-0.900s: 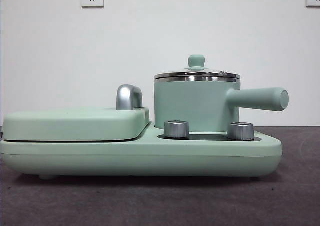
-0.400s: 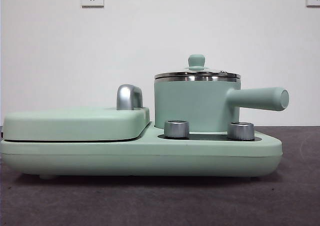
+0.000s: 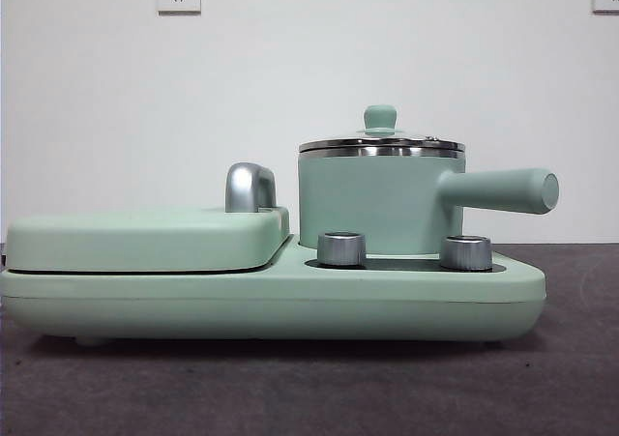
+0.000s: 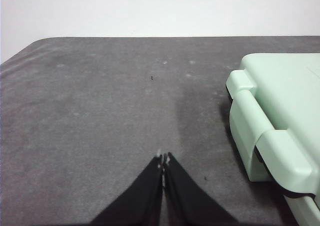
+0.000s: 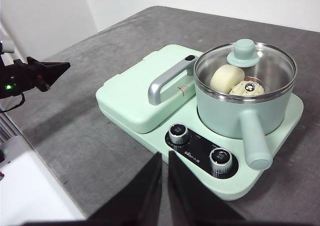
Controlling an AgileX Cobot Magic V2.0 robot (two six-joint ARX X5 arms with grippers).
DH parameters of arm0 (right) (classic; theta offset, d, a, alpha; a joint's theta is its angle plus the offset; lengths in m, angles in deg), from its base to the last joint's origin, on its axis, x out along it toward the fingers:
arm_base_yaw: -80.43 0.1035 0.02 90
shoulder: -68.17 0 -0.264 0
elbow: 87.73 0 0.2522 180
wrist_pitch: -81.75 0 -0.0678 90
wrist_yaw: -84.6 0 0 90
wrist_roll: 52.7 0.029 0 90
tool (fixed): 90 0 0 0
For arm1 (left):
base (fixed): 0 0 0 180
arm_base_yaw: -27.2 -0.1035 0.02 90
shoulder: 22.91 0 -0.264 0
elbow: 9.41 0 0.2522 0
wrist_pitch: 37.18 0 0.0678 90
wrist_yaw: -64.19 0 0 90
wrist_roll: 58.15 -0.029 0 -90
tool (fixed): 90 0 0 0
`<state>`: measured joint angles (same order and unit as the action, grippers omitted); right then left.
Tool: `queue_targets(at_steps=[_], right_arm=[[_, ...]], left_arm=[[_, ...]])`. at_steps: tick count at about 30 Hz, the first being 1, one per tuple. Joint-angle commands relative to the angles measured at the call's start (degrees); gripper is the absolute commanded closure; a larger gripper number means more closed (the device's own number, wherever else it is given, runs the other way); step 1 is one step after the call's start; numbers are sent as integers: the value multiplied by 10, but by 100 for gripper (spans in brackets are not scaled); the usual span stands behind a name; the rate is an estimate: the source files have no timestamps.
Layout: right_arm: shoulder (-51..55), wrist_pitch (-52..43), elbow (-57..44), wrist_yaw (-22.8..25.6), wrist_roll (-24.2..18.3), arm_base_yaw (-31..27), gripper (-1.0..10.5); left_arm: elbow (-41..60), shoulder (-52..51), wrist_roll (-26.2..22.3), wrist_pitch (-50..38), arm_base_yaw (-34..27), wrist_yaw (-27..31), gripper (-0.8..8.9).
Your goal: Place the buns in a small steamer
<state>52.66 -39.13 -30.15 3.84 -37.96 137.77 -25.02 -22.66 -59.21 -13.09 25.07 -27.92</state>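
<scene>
Pot (image 5: 235, 113) (lid (image 5: 245, 68) on) holding both buns (image 5: 227, 78); left tool (image 4: 163, 161) and right tool (image 5: 165, 158), jaws pressed together, apart from pot.

Both arms are pulled back and hold nothing. The left gripper (image 4: 163, 158) hangs low over the gray table, near its left edge. Its two black jaws are pressed together into a point. It shows in the right wrist view too (image 5: 47, 70), out at the left side. The right gripper (image 5: 164, 156) is up high by the front edge, looking down, with its jaws almost touching.
</scene>
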Motion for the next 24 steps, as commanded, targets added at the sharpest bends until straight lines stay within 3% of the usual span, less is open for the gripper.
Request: queue_targets(at_steps=[1, 5, 7, 11, 16, 19, 24], right_arm=[[3, -22, -15, 2, -7, 0, 927], [29, -151, -107, -2, -8, -21, 927], [44, -196, -155, 26, -23, -30, 927], [52, -187, -189, 120, -25, -32, 927], [102, -217, -232, 238, -77, -71, 927], [142, -268, -287, 215, -81, -161, 927], [153, -346, -361, 84, -89, -330, 927]], left_arm=[[11, -1, -4, 4, -1, -4, 807], [11, -1, -4, 4, -1, -4, 807], [11, -1, -4, 4, -1, -4, 807], [11, -1, -4, 4, -1, -4, 807], [11, -1, -4, 4, -1, -4, 807], [11, -1, -4, 4, -1, -4, 807], [11, -1, -4, 4, -1, -4, 807]])
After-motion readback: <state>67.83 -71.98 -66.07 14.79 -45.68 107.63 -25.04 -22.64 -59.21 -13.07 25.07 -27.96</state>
